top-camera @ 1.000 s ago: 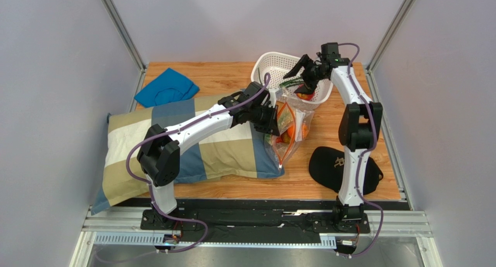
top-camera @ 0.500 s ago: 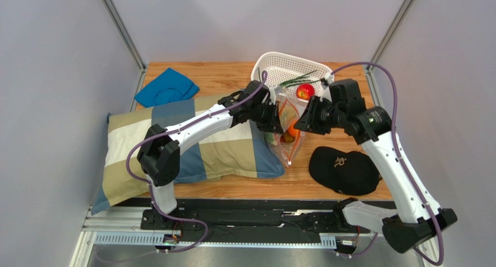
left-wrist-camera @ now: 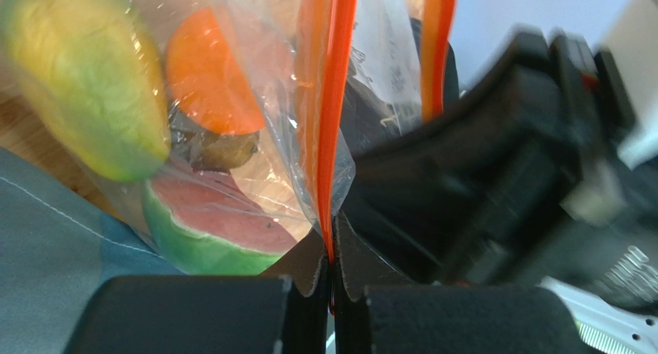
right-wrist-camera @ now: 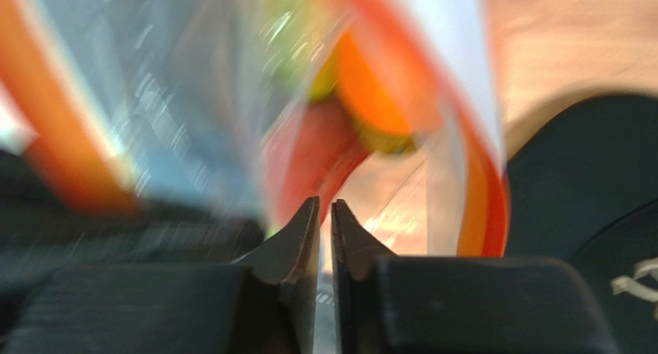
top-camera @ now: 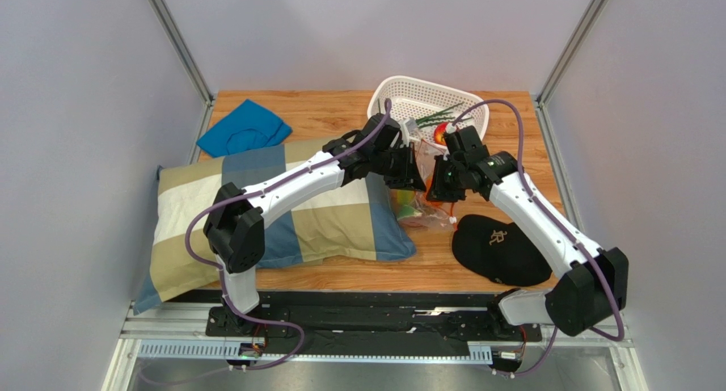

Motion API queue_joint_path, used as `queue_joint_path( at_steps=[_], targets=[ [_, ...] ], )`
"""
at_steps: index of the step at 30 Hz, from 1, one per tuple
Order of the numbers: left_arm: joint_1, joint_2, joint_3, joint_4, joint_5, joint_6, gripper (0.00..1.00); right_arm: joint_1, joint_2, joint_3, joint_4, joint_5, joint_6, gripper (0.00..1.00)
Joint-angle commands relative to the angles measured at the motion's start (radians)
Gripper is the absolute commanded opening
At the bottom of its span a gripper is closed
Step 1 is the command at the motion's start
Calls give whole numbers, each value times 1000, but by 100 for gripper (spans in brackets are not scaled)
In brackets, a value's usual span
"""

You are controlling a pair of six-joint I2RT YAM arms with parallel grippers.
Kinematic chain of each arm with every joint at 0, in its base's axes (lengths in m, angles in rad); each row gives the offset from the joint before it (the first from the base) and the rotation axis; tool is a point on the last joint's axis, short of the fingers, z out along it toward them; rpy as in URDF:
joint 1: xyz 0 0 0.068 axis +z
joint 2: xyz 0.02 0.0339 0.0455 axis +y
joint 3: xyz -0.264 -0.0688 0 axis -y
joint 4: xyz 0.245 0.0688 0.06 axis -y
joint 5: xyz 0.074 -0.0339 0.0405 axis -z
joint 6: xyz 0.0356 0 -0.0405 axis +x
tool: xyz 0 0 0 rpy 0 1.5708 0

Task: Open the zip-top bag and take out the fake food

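The clear zip-top bag (top-camera: pixel 422 210) hangs between my two grippers, just in front of the white basket. In the left wrist view my left gripper (left-wrist-camera: pixel 330 255) is shut on the bag's orange-red zip strip (left-wrist-camera: pixel 328 130). Fake food shows through the plastic: a yellow-green piece (left-wrist-camera: pixel 85 84), an orange (left-wrist-camera: pixel 208 76) and a watermelon slice (left-wrist-camera: pixel 205 234). My right gripper (right-wrist-camera: pixel 324 214) faces the left one, and its jaws are nearly shut, with a thin empty gap, at the bag's mouth between the zip strips. That view is blurred. From above, the left gripper (top-camera: pixel 415 168) and right gripper (top-camera: pixel 437 185) nearly touch.
The white perforated basket (top-camera: pixel 400 89) at the back holds a red apple (top-camera: pixel 440 134) and a green leafy vegetable (top-camera: pixel 436 116). A black cap (top-camera: pixel 498 248) lies right of the bag. A checked pillow (top-camera: pixel 281 212) lies to its left, with a blue cloth (top-camera: pixel 244 129) at the far left.
My right arm swung from over the basket down to the bag, and its jaws closed from wide open. The apple and green vegetable now lie in the basket. The left gripper kept its hold.
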Motion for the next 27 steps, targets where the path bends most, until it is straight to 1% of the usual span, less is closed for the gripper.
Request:
queue_joint_path(
  at_steps=[1, 3, 4, 6, 7, 9, 10, 12, 13, 16, 19, 20, 22, 25, 27],
  targets=[
    [-10, 0, 43, -4, 0, -22, 0, -15, 87, 41, 97, 205, -114, 21],
    [-10, 18, 55, -13, 1, -13, 0, -17, 126, 69, 93, 222, -131, 25],
    [-11, 24, 68, -28, -2, -8, 0, -17, 140, 86, 90, 214, -137, 30],
    [-10, 45, 74, -38, 1, 2, 0, -17, 178, 91, 97, 211, -150, 35],
    [-8, 52, 72, -39, 1, 7, 0, -18, 187, 86, 102, 209, -156, 45],
    [-8, 55, 65, -38, -3, 15, 0, -17, 210, 71, 136, 203, -179, 54],
    [-7, 55, 56, -35, -3, 16, 0, -17, 220, 66, 142, 214, -186, 63],
    [-4, 58, 49, -35, -2, 21, 0, -18, 250, 64, 156, 228, -197, 72],
    [-2, 61, 45, -35, -2, 22, 0, -20, 258, 61, 163, 214, -202, 79],
    [1, 69, 37, -30, 3, 22, 0, -23, 301, 49, 231, 141, -209, 84],
    [4, 73, 29, -30, 3, 32, 0, -23, 338, 23, 295, 119, -209, 89],
    [5, 75, 26, -30, 1, 33, 0, -27, 348, 17, 313, 119, -216, 89],
    [7, 72, 11, -27, 3, 35, 0, -30, 387, 9, 353, 67, -226, 91],
    [15, 70, -18, -18, 6, 32, 0, -32, 436, 14, 390, 45, -236, 91],
    [16, 69, -33, -9, 13, 27, 0, -30, 439, -9, 435, 39, -232, 92]
  ],
)
